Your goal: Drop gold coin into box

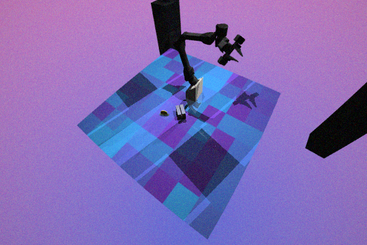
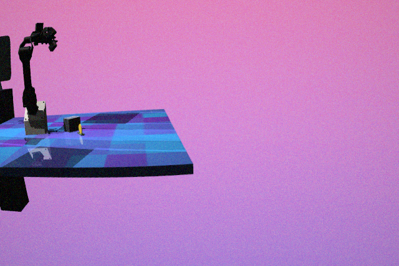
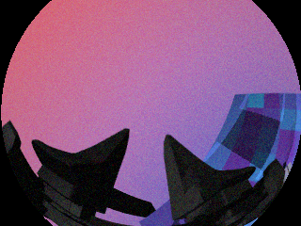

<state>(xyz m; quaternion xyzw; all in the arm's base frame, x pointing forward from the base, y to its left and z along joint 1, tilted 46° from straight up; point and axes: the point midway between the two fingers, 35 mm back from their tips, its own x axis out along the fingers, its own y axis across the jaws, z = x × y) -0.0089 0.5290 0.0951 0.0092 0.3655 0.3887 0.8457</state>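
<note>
The gold coin [image 1: 163,112] [image 2: 80,128] stands on edge in the dark holder [image 2: 82,134] on the table. The grey box [image 1: 180,112] [image 2: 72,124] stands close beside it, its lid slot showing as a dark line in the top view. My gripper [image 1: 240,58] [image 3: 147,136] is partly open, with a gap between its fingertips and nothing in it. It hangs high above the table, well away from the coin and box, to their right in the top view. The coin and holder are not in the wrist view, but part of the box is, at the right edge.
The arm rises from a pale base block [image 1: 191,94] [image 2: 37,126] near the box. A tall black pillar [image 1: 167,26] bearing a second dark arm stands behind the patterned table [image 1: 180,203] [image 2: 125,158]. Another black column [image 1: 338,129] is at the right of the top view.
</note>
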